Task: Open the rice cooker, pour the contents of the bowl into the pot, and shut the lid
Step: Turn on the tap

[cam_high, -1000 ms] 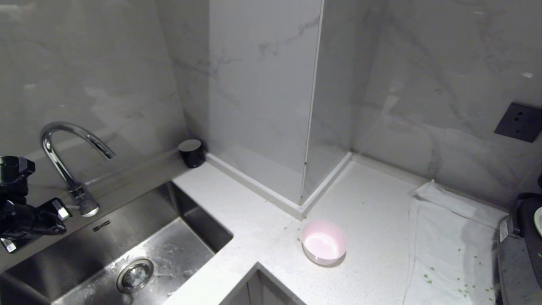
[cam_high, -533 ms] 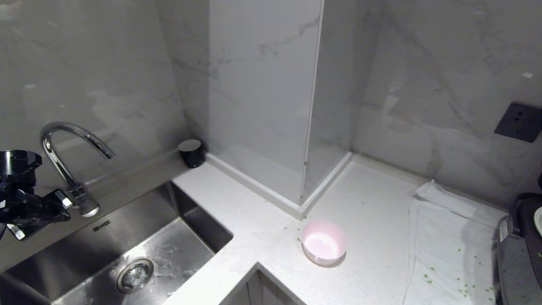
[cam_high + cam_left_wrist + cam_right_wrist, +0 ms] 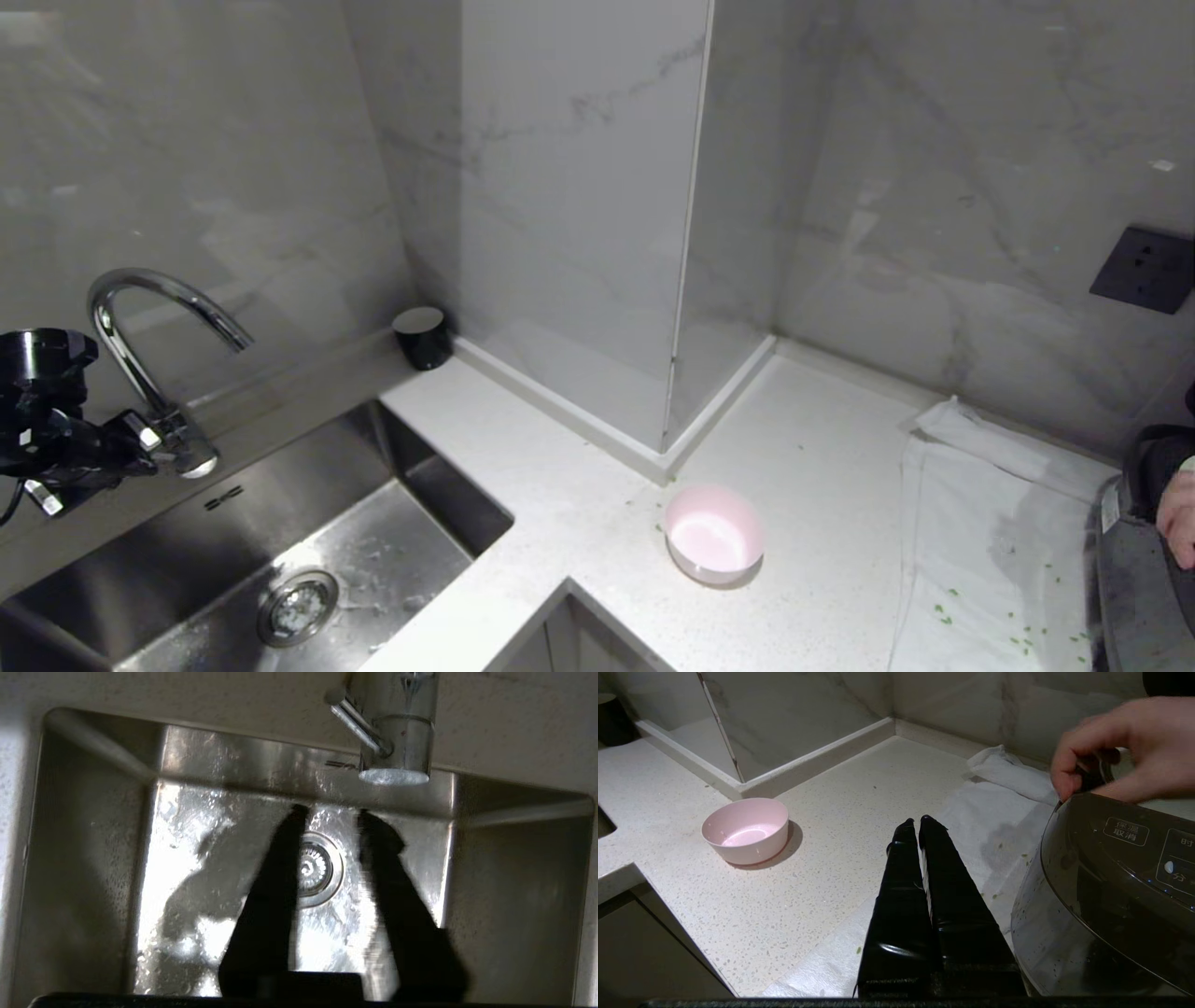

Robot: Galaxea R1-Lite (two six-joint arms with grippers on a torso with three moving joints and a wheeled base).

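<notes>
Since a second ago a person's hand (image 3: 1125, 751) has come onto the rice cooker (image 3: 1111, 896), and the left claw (image 3: 329, 812) has parted over the sink (image 3: 93, 858). Left of the cooker, the empty bowl (image 3: 714, 534) sits on the tabletop (image 3: 560, 485). Beside the cooker, the right claw (image 3: 916, 822) is closed, empty.

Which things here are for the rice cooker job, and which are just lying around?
For the job:
- rice cooker
- pink bowl, looks empty
- green bits, scattered on the cloth

Just lying about:
- white cloth
- faucet
- sink
- small black cup
- wall socket
- a person's hand on the cooker
</notes>
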